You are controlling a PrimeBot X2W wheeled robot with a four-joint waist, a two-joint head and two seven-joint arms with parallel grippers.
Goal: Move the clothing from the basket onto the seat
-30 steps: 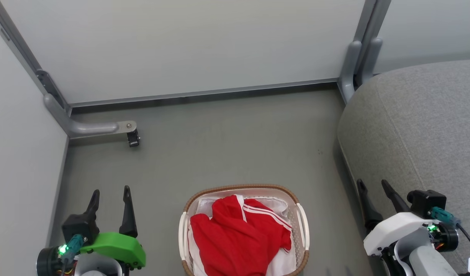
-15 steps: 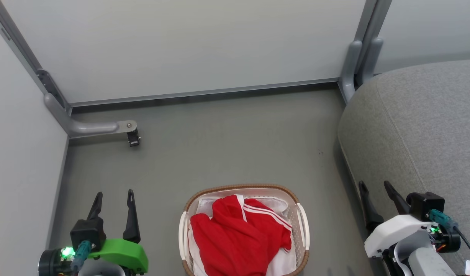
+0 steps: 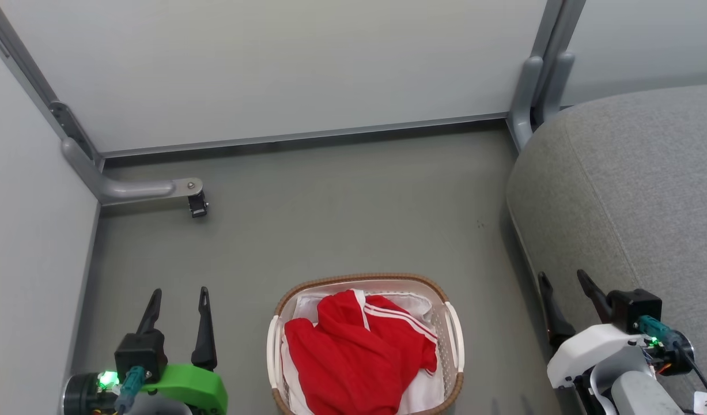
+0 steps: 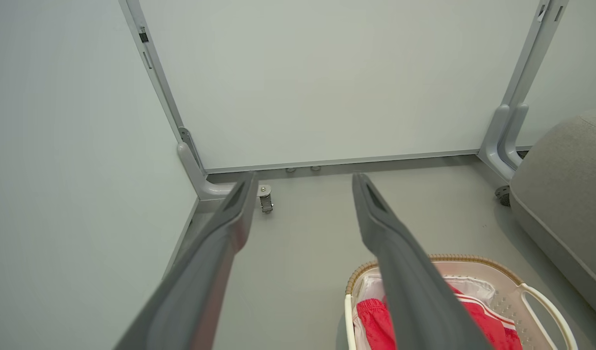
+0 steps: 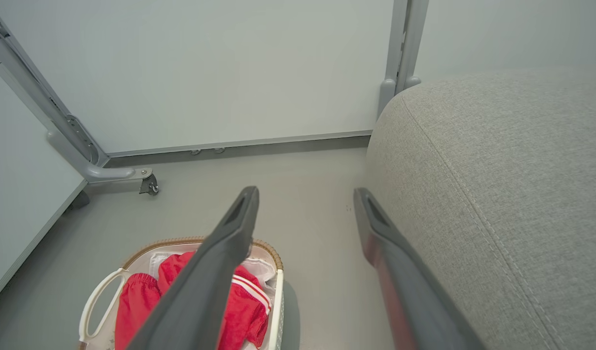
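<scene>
Clothing (image 3: 353, 357): red with thin white stripes, heaped in the basket (image 3: 365, 278) over a white liner; untouched, none of it on the seat (image 3: 630, 190). Basket: on the floor (image 3: 341, 213) between the two arms, near the seat's rounded flank but apart from it. Left gripper (image 3: 180, 291): fingers spread wide, empty; against a second ago, shifted a little toward the basket and lower in the head view, by more than the slight camera drift of the whole picture. Right gripper (image 3: 562, 274): fingers spread wide, empty, poised before the seat's flank; barely moved over the same second. Meaning for the task: nothing lifted yet; probably an early approach, with the left arm lining up on the basket and the first grasp on the red heap yet to come.
</scene>
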